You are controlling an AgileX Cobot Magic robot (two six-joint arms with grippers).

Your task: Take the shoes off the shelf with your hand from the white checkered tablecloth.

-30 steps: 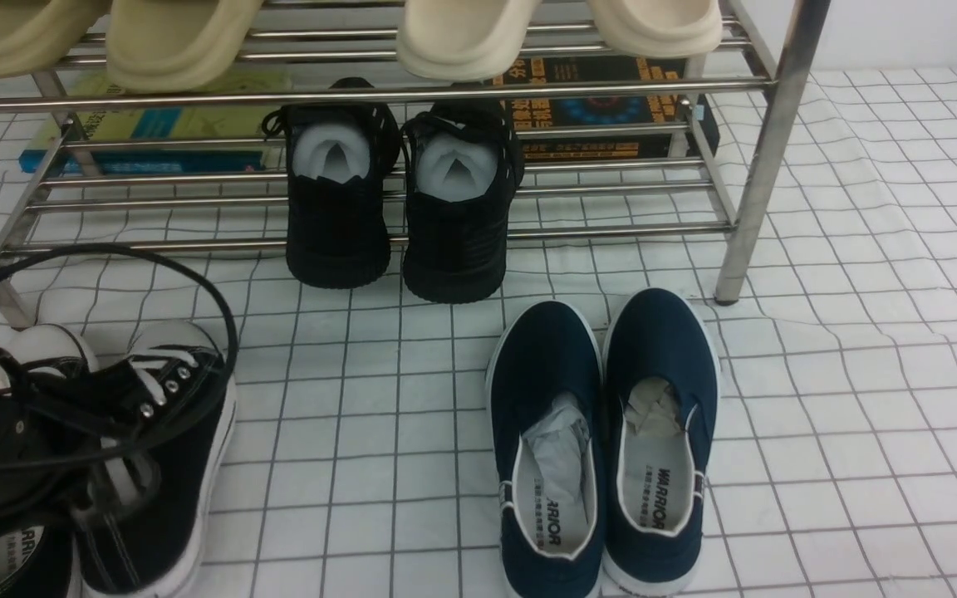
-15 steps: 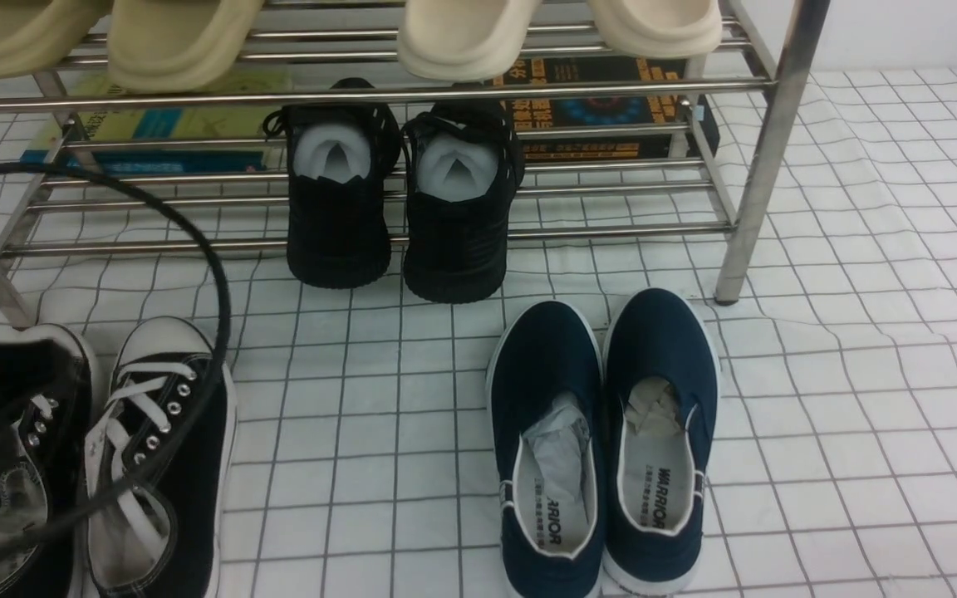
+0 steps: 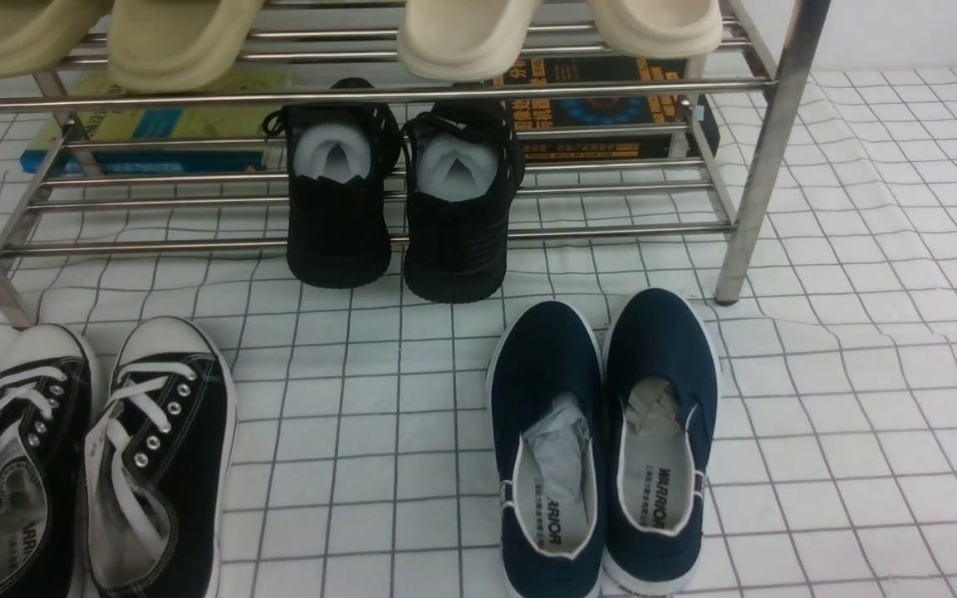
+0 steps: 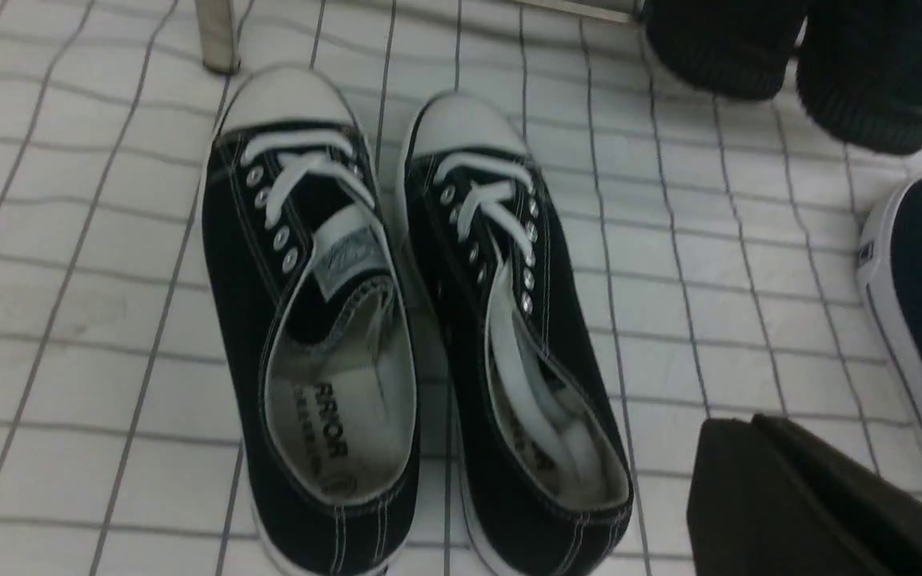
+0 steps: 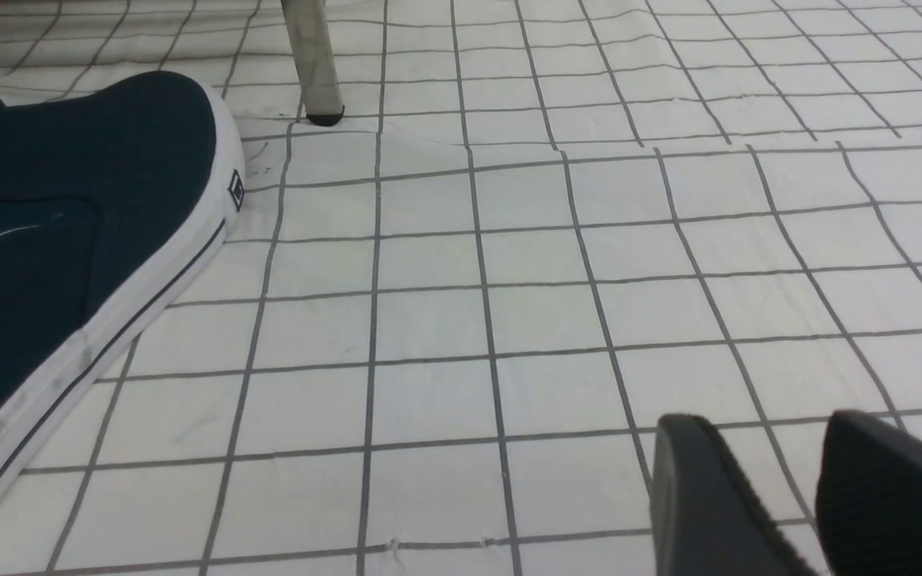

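Observation:
The black canvas sneakers (image 3: 159,465) with white laces and toe caps lie side by side on the white checkered tablecloth (image 3: 861,374), at the front left, in front of the steel shelf (image 3: 362,91). They also show in the left wrist view (image 4: 309,320). My left gripper (image 4: 749,424) is shut and empty, above the cloth just beside the sneakers' heels, and out of the front view. My right gripper (image 5: 765,424) is open and empty, low over bare cloth to the right of the navy shoes.
All-black knit shoes (image 3: 395,208) stand on the shelf's lower tier. Navy slip-ons (image 3: 603,432) lie on the cloth at centre. Beige slippers (image 3: 179,33) sit on the upper tier, with books (image 3: 603,108) behind. The shelf's right leg (image 3: 757,183) stands near the slip-ons.
My left gripper and its cable have let go of the sneakers and pulled back out of the front view. The sneakers now lie flat on the cloth. The right arm has not moved.

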